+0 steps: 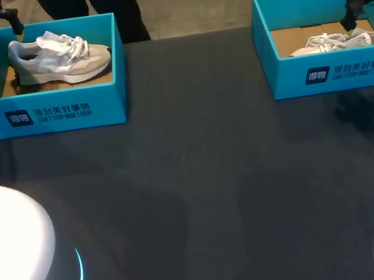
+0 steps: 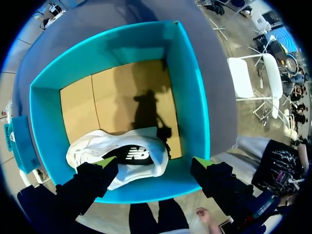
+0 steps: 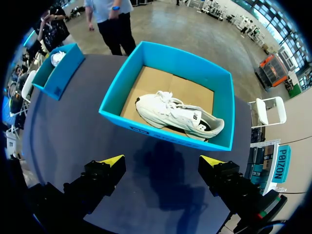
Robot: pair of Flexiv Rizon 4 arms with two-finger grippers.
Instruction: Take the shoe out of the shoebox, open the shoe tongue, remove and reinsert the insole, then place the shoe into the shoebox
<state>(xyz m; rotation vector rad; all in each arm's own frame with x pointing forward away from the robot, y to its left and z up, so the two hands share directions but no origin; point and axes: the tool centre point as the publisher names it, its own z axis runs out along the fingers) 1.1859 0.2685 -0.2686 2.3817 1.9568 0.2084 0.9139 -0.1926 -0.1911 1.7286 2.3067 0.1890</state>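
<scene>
Two blue shoeboxes stand at the table's far side. The left shoebox (image 1: 67,107) holds a white and beige shoe (image 1: 61,60). My left gripper (image 1: 1,29) hangs open over that box's far left corner. In the left wrist view the left gripper (image 2: 153,163) is spread wide above the shoe's heel (image 2: 122,155), touching nothing. The right shoebox (image 1: 329,71) holds a white shoe (image 1: 328,42). My right gripper (image 1: 366,12) is above it. In the right wrist view the right gripper (image 3: 161,161) is open over the dark table, short of the box (image 3: 161,131) and the shoe (image 3: 178,114).
The dark table (image 1: 201,200) stretches between and in front of the boxes. Brown cardboard (image 2: 122,97) lines the left box's floor. A person stands just beyond the table's far edge behind the left box, not reaching over it.
</scene>
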